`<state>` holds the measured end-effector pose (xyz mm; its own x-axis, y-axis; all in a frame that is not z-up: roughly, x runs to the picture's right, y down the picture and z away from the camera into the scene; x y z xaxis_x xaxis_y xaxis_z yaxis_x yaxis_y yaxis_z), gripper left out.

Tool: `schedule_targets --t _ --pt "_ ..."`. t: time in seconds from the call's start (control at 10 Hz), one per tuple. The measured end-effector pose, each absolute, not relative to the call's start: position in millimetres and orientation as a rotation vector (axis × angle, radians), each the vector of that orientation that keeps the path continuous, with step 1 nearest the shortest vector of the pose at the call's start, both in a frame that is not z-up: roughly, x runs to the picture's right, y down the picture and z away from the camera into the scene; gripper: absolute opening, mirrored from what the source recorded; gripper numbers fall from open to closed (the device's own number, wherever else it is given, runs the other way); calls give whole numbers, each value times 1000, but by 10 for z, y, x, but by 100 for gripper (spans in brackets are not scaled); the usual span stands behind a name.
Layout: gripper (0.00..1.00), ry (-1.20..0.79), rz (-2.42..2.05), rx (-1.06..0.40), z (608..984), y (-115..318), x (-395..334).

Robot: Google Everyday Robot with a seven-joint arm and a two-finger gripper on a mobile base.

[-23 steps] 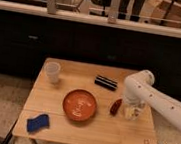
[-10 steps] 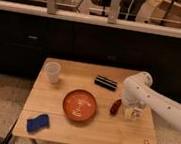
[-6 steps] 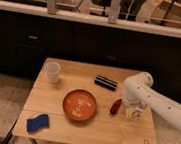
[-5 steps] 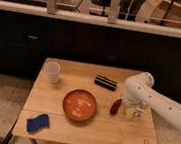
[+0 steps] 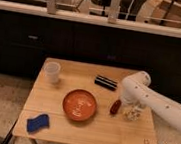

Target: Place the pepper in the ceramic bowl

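Table [image 5: 125, 137] first: pale wood, rectangular, set before a dark cabinet front [image 5: 87, 46] and carrying everything else described below.

Next in size, robot arm [image 5: 155, 102]: white, smooth-cased, coming in from the right edge of the view, rounded at the elbow, bent down toward the tabletop on the right side of the ceramic bowl [image 5: 78, 116].

Then the ceramic bowl itself: wide, shallow, round, orange-red with pale whitish marks at its centre, upright on the table a little left of the middle. Largest dish in sight, and the landmark for the rest.

Blue object [image 5: 37, 122]: flat, wavy-edged, possibly a sponge, lying nearer the camera than the bowl and to its left, well apart from the rim.

Black rectangular bar [image 5: 105, 82]: flat on the wood, beyond the bowl and slightly to its right, near the rim but clear of it.

White cup [image 5: 52, 72]: upright, beyond the bowl and to its left, apart from the rim.

Hand [image 5: 132, 113]: pale, at the tip of the arm, low over the tabletop, right of the bowl and separated from it by the pepper [image 5: 115, 107]. Open or closed: cannot tell from this view.

Smallest, the pepper: dark red, glossy, elongated, lying on the wood just right of the bowl's rim, outside the bowl, between that rim and the hand, just beside the latter.
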<state>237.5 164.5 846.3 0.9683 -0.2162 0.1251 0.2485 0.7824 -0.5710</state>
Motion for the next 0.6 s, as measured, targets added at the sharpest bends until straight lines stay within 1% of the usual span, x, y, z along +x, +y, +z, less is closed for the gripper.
schedule_targets --t 0.1,0.2,0.5,0.6 --pt "79 -53 -259 -625 8460 1650 2421" --pt "73 -54 -266 -624 8443 1651 2416" --pt "47 -62 -277 -617 8383 1609 2182" --pt "46 -62 -279 -615 8396 1626 2190"
